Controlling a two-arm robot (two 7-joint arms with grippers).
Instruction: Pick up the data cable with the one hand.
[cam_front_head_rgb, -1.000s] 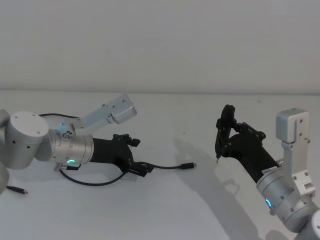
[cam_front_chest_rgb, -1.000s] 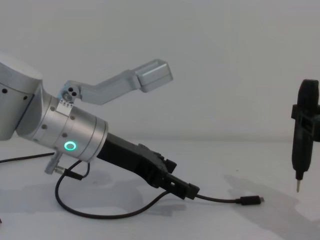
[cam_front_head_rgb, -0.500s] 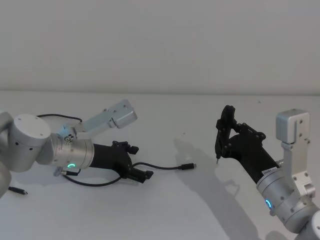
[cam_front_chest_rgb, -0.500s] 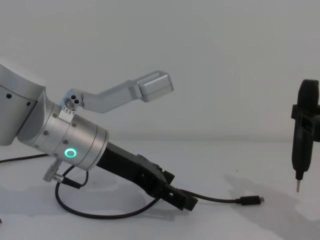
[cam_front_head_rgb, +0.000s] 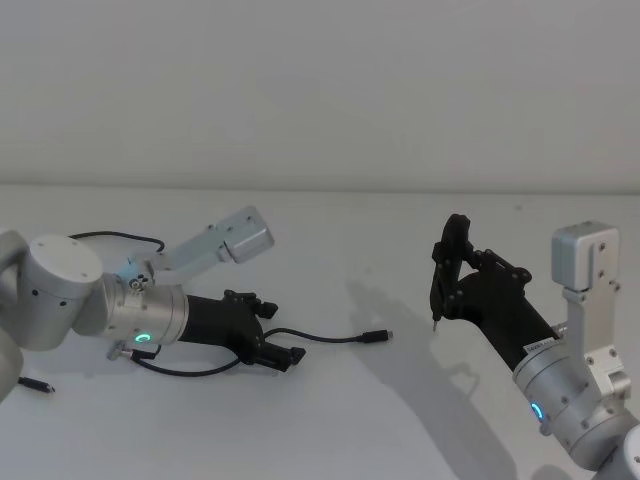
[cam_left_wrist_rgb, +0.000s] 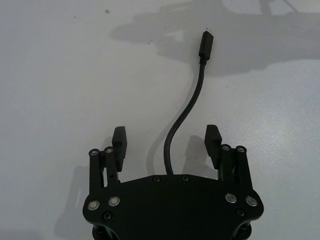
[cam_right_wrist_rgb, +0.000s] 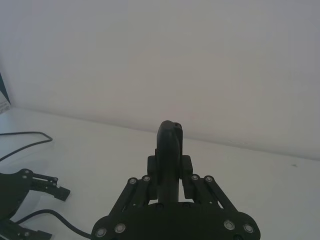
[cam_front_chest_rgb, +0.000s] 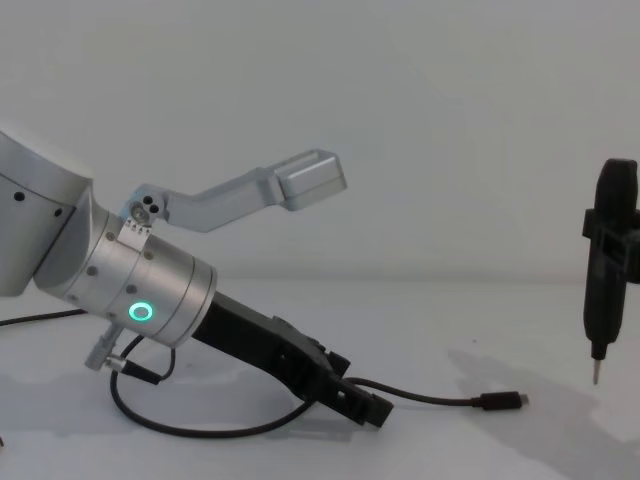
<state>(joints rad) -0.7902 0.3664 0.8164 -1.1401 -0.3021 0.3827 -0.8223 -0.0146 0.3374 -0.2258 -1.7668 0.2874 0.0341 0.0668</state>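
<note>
The data cable (cam_left_wrist_rgb: 184, 109) lies flat on the white worktop (cam_front_head_rgb: 330, 225), with its metal-tipped plug (cam_front_head_rgb: 378, 335) pointing toward the robot's right; from the plug the cord curves back between the two fingers of the left claw (cam_left_wrist_rgb: 166, 135), then loops under the silver wrist (cam_front_chest_rgb: 150, 285) with its glowing green ring; the left claw is spread wide, one finger (cam_left_wrist_rgb: 120, 141) on each side of the cord, and neither pad touches it; in the chest view its tips sit low, at or just above the worktop, I cannot tell which; well apart on the right, the right claw (cam_right_wrist_rgb: 169, 167) is pressed together on a slim black tool (cam_front_chest_rgb: 610, 262), held upright with its pointed tip clear of the worktop.
</note>
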